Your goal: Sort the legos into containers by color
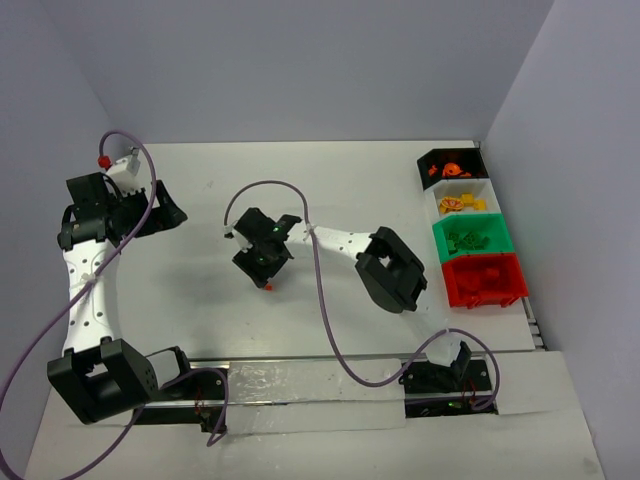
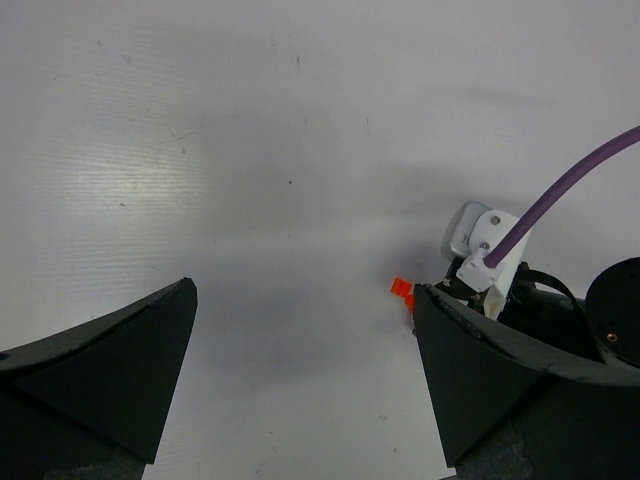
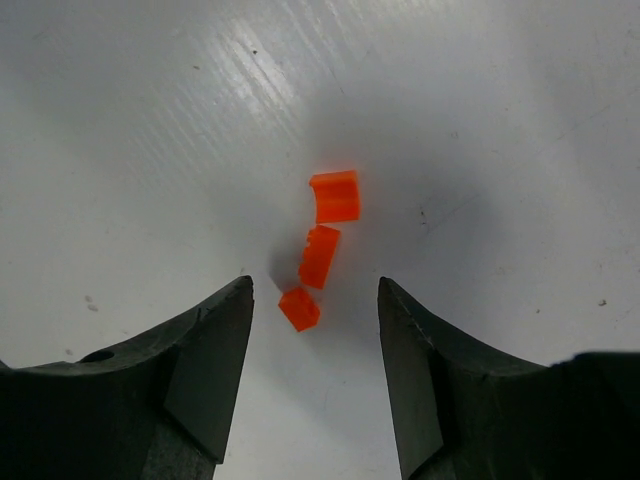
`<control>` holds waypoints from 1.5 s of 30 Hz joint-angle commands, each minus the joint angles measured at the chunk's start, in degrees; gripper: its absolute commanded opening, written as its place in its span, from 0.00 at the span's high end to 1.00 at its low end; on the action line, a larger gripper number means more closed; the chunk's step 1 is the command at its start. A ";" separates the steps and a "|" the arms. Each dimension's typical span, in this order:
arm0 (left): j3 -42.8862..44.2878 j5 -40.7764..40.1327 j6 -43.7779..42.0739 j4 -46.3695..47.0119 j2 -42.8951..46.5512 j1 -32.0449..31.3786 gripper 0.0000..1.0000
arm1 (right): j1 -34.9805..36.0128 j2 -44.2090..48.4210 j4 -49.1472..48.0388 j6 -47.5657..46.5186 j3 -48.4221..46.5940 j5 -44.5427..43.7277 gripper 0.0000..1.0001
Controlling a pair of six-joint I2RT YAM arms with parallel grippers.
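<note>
- Table: white and matte, with faint scratches and dark specks.
- Orange legos: three, in a short line near the middle of the top view. A curved piece lies uppermost in the right wrist view and a small block lowest.
- Bins: four joined in a column at the right edge, black uppermost, then white, green and red.

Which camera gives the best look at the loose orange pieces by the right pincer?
Right wrist: three separate orange pieces lie on the table between the fingers of the open right pincer, their shapes clear. Top external shows only an orange speck under that pincer. Left wrist catches one small orange bit.
</note>
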State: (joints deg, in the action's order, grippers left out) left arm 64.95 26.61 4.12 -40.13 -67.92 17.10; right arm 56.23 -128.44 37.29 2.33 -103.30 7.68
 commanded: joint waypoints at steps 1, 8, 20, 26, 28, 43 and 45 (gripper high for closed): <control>0.00 0.05 0.71 1.78 1.30 0.65 0.01 | 0.35 -2.40 1.20 0.15 -3.73 -3.00 0.42; -0.26 -0.44 0.74 1.83 1.50 0.83 0.01 | 1.19 -4.18 0.48 -0.34 -3.76 -6.76 0.53; 0.35 -0.60 0.54 1.55 0.69 0.91 0.01 | -0.39 4.40 -4.07 -1.10 12.04 -6.99 0.90; 0.81 0.09 -0.93 1.13 0.39 0.91 0.01 | -10.76 11.72 -5.23 -3.15 15.11 -4.55 1.00; 0.64 0.83 -1.63 1.13 0.66 0.98 0.01 | -17.01 13.01 -4.96 -5.12 13.39 -4.36 1.00; 3.46 2.45 -2.28 0.95 -3.42 0.91 0.01 | -56.33 -1.23 6.81 -13.10 -26.63 -3.43 1.00; 3.69 1.95 -2.27 0.93 -4.06 0.91 0.01 | -59.58 -2.69 5.49 -13.50 -27.73 -3.47 1.00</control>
State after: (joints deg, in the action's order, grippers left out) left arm 65.39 27.31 2.31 -40.12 -70.93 17.72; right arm -0.89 -126.09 38.31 -9.09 -128.18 3.59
